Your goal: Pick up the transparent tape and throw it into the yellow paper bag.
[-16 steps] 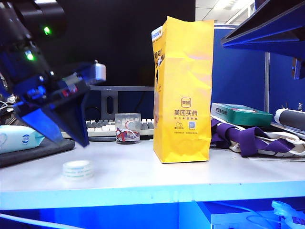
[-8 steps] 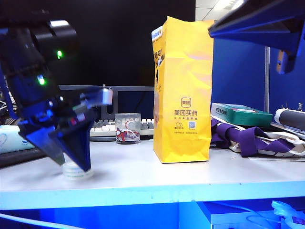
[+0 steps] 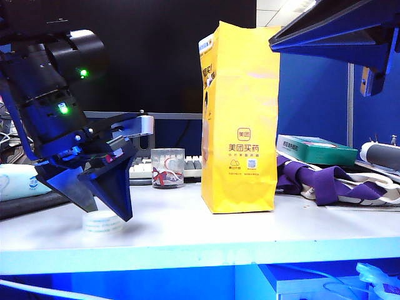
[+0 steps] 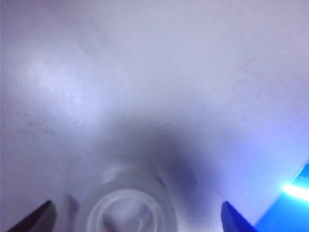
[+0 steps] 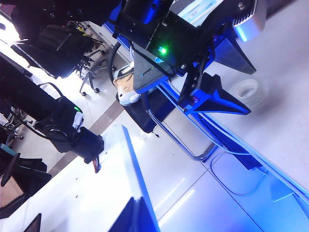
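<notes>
Transparent tape (image 3: pixel 102 221): small flat ring, pale and translucent, lying flat on the white table (image 3: pixel 250 228) near its front edge, left side of exterior view. Left wrist view shows the tape (image 4: pixel 126 211) between the two finger tips, hollow centre facing the camera; whether the tips touch it I cannot tell.

Left gripper (image 3: pixel 105 209): low over the tape, pointing down at the table, jaws spread wide, one finger (image 3: pixel 120 190) on each side of the roll, nothing clamped. Also visible from the right wrist view (image 5: pixel 244 89), with the tape (image 5: pixel 248 93) just beside the finger tips.

Right gripper (image 3: pixel 284 40): high at upper right of exterior view, well above the table, close to the camera. Its jaw state cannot be told from the frames.

Yellow paper bag (image 3: pixel 242 119): upright at mid-table, orange characters on the front, well apart from the tape.

Behind and between them: clear glass cup (image 3: pixel 167 167) with red-white contents, keyboard (image 3: pixel 142 170) behind it. Right of the bag: purple cloth (image 3: pixel 319 181), green box (image 3: pixel 315 150). Far left: white pack (image 3: pixel 17 181).

Background: dark screen, blue partition.
</notes>
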Controlling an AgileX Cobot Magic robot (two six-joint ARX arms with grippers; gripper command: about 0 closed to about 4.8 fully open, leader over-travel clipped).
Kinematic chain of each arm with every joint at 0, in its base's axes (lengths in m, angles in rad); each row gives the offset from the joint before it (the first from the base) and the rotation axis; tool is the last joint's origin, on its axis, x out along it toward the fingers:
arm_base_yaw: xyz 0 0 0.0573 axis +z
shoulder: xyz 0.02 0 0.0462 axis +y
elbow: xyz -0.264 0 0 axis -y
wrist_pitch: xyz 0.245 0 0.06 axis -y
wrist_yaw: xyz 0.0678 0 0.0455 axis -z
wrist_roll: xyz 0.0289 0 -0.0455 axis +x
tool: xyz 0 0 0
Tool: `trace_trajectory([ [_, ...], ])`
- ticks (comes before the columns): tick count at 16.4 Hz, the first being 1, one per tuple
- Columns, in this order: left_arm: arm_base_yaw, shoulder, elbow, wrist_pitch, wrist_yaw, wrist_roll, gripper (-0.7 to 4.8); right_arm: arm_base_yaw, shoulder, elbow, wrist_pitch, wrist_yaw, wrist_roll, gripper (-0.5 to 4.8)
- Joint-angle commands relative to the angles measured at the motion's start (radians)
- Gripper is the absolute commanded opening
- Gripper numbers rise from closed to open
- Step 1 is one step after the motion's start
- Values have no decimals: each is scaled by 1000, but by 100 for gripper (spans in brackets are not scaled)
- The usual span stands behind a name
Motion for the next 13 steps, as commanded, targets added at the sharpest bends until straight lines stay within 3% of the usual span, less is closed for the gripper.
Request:
trace_trajectory([
  [1,-1,4,3,-8,3,-3,479,0,-2,5,18,20,-5,8],
  [7,-5,81,3,-19,-1,-4,479,0,0,5,20,22,-5,8],
  [8,-7,94,3,-18,-3,-7,462,0,0,5,21,22,-5,8],
  [10,-8,97,4,-29,-4,-6,363,0,0,5,21,22,-5,8],
  [13,-8,97,4,-95,-44,10,358,0,0,5,22,23,-5,8],
])
